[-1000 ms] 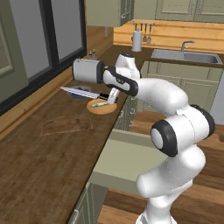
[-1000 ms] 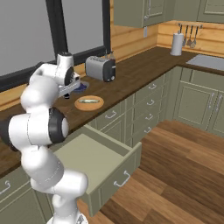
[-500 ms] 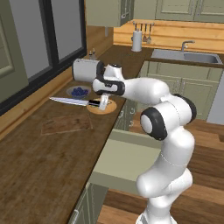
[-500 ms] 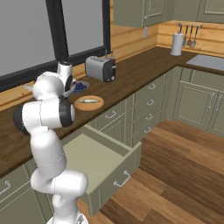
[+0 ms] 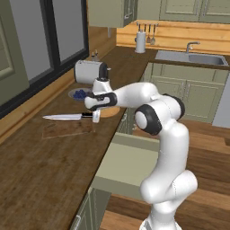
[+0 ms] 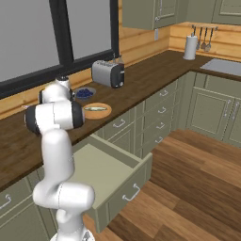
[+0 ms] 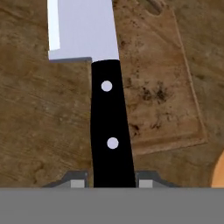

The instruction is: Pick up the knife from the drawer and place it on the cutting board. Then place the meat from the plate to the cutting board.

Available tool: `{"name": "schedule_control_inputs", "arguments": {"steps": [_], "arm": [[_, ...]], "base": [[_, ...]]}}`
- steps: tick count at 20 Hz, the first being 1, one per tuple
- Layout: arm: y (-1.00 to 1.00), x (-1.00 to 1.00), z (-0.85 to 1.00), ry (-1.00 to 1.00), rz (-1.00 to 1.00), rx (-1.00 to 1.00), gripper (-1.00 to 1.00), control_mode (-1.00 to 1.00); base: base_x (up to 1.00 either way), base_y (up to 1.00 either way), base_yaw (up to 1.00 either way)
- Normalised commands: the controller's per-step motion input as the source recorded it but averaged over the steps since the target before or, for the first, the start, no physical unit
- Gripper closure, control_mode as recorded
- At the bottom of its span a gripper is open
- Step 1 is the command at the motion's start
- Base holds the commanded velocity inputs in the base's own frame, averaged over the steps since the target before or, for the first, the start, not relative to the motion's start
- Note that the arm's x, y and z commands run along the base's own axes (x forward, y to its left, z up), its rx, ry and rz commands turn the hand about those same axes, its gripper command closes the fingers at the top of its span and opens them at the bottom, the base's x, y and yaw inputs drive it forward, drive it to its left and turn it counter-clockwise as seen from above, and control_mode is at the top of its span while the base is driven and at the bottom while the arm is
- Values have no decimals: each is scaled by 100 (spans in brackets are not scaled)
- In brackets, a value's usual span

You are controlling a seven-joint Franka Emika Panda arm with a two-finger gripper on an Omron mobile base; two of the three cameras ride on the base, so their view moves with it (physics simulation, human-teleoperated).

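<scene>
My gripper [image 5: 95, 117] is shut on the black handle of the knife [image 5: 67, 117], whose silver blade points left, level above the counter. In the hand view the knife [image 7: 109, 127] runs up from between my fingertips [image 7: 78, 180], along one edge of the cutting board [image 7: 162, 96]. The cutting board [image 5: 67, 129] lies flat just in front of the blade. The round tan plate [image 6: 106, 113] carries the pale meat [image 6: 95, 108], to the right of the board. The drawer [image 6: 122, 188] stands pulled out below the counter edge.
A blue-grey bowl of blueberries [image 5: 80, 94] and a silver toaster [image 5: 90, 72] stand behind the plate [image 5: 110, 111]. The open drawer [image 5: 130, 159] juts out beside my base. A sink [image 5: 188, 57] and paper roll [image 5: 140, 42] are far off.
The arm has swung left and lower, carrying the knife from above the plate to the cutting board. The grip on the handle is unchanged.
</scene>
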Motion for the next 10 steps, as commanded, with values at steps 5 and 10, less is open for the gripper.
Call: {"name": "schedule_control_inputs", "arguments": {"steps": [5,10], "arm": [[18,33,-40,1,1,-7,100,-100],[2,15,-43,0,0,-3,100,-100]], "base": [[0,0,0],[0,0,0]]}}
